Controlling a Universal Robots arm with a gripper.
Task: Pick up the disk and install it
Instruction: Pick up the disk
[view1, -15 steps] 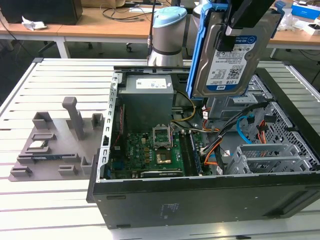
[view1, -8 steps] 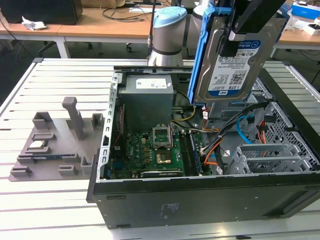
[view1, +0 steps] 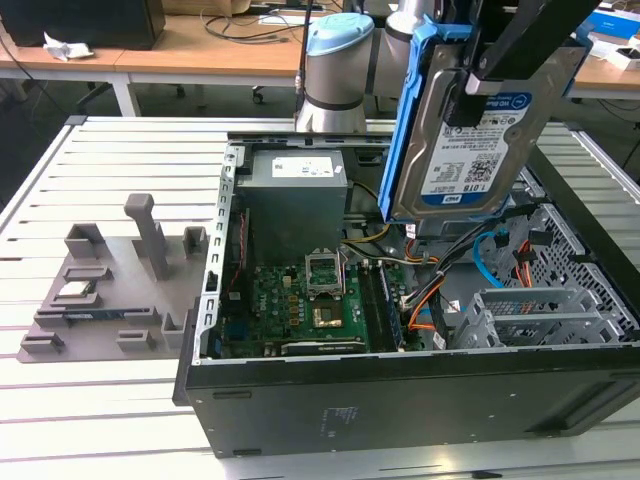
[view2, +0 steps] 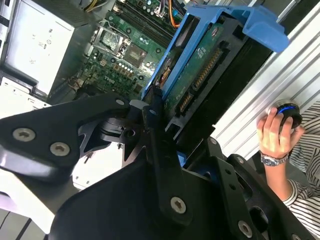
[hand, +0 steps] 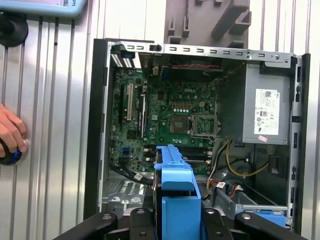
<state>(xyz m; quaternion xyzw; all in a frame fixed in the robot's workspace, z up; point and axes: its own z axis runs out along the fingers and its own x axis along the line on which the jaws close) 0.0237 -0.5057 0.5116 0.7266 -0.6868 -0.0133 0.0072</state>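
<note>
An open black computer case (view1: 400, 405) lies on the slatted metal bench (view1: 100, 160). Inside it, a green motherboard (view1: 290, 305) sits beside a grey power supply box (view1: 295, 200) that carries a white sticker (hand: 265, 111). Orange cables (view1: 428, 300) run near a silver drive cage (view1: 540, 318). A grey moulded holder (view1: 100, 290) rests just beside the case, on the exterior view's left.

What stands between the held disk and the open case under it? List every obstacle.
Nothing separates the gripper from the disk, which it holds tilted above the case. Loose orange, blue and black cables lie directly below the disk, beside the grey drive cage, and could foul its way down.
</note>
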